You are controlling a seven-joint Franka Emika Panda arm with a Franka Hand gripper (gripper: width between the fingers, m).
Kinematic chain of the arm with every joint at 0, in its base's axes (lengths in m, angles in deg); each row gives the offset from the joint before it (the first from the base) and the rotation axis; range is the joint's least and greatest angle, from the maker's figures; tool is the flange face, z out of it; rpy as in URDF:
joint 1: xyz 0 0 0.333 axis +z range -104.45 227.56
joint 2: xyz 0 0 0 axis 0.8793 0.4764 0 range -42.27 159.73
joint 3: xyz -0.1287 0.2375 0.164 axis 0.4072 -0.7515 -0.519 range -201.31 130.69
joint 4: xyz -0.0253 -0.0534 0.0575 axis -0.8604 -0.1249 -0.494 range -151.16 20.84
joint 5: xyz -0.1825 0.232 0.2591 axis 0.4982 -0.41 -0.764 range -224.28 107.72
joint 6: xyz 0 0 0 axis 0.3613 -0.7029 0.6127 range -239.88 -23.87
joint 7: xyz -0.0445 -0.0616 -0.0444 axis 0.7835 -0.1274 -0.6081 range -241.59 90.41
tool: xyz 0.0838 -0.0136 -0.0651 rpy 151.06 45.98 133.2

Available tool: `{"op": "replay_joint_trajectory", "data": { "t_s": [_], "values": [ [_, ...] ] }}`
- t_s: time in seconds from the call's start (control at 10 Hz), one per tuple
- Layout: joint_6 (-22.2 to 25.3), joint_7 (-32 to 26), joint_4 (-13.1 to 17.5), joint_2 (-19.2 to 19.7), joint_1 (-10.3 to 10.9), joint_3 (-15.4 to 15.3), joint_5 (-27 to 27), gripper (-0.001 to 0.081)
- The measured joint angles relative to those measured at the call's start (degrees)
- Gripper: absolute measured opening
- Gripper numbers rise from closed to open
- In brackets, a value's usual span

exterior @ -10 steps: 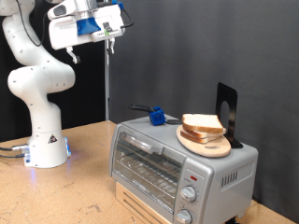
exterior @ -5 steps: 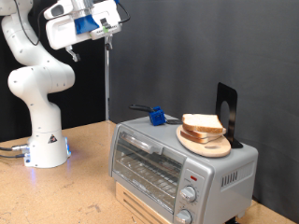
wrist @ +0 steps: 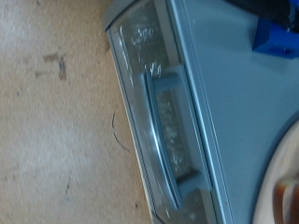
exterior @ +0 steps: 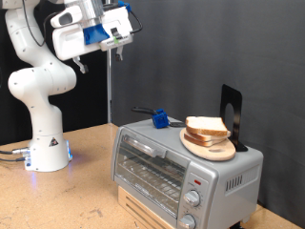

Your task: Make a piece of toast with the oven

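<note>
The toast (exterior: 204, 126) is a stack of squarish slices of pale white bread with a tan-brown crust, lying flat on a round wooden plate (exterior: 210, 146) that sits on top of the oven (exterior: 181, 170), toward the exterior view's right. The oven is 1 small silver box with a glass door (wrist: 161, 119), shut, with a bar handle across it, a wire rack behind the glass, 2 round knobs (exterior: 191, 206) and 1 red light (exterior: 196, 179) on its front. Also on its top are 1 blue object (exterior: 160, 118) and 1 black upright stand (exterior: 232, 116). The gripper (exterior: 115, 38) hangs high at the exterior view's top left, well apart from the bread, with nothing seen between its fingers; they are parted wide.
</note>
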Motion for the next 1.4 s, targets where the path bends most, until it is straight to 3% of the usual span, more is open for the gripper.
{"op": "replay_joint_trajectory", "data": {
  "t_s": [0.4, 0.8, 1.1, 1.4],
  "values": [
    [-5.3, -13.3, 0.8, 4.6, 1.0, 1.2, -0.7, 0.0682],
    [-7.1, -12.1, 0.2, 5.5, 1.1, 0.8, -2.0, 0.0682],
    [-5.8, -13.7, 0.8, 5.3, 1.5, 1.0, -8.2, 0.0682],
    [-6.9, -13.0, -1.7, 5.4, 1.6, -1.7, -5.6, 0.0682]
  ]
}}
